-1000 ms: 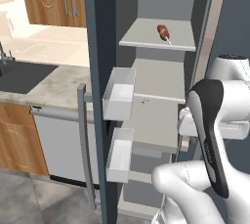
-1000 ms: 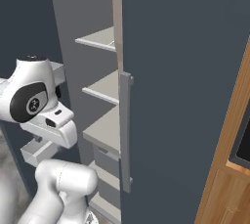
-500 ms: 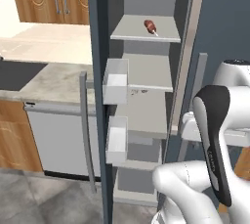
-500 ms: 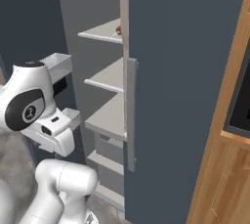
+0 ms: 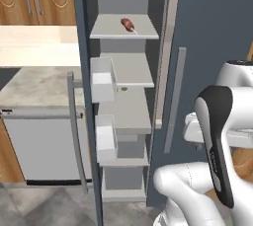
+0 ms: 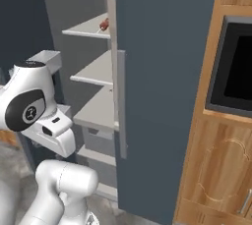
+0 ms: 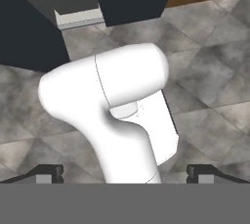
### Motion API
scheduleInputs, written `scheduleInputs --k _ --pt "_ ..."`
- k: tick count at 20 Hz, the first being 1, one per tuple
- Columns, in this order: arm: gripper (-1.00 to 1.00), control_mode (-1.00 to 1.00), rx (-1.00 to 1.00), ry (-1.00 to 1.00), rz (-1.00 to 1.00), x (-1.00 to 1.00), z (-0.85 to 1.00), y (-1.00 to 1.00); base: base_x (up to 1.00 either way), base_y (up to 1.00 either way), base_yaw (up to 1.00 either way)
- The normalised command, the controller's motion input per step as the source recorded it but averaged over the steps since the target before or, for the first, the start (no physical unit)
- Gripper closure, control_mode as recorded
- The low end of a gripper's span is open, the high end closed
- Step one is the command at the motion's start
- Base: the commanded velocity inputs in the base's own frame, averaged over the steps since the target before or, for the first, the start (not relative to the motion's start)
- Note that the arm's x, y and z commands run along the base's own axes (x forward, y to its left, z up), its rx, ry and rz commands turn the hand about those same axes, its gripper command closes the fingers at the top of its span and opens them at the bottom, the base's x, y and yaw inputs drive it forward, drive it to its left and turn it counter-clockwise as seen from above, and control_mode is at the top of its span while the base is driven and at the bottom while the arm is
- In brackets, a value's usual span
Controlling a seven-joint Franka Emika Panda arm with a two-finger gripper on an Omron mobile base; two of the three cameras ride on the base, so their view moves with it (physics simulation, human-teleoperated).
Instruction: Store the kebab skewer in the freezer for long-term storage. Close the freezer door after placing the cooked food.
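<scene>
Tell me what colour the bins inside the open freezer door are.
White: the two door bins on the open freezer door show best in the left base view.

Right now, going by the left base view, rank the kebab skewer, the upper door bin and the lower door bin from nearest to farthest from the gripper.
The open gripper hangs low, at the right.
1. lower door bin: low on the open freezer door.
2. upper door bin: directly above the first.
3. kebab skewer: up on a high shelf, clearly farthest.
</scene>
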Motion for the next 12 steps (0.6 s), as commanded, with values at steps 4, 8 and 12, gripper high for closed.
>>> scheduleInputs --k 4,8,12 --pt "-1.00 1.00 0.00 0.00 0.00 0.00 0.00 0.00 -0.46 0.23 -0.31" --pt "-1.00 1.00 0.00 0.00 0.00 0.00 0.00 0.00 -0.45 0.34 -0.26" --pt "-1.00 1.00 0.00 0.00 0.00 0.00 0.00 0.00 -0.32 0.48 -0.16"
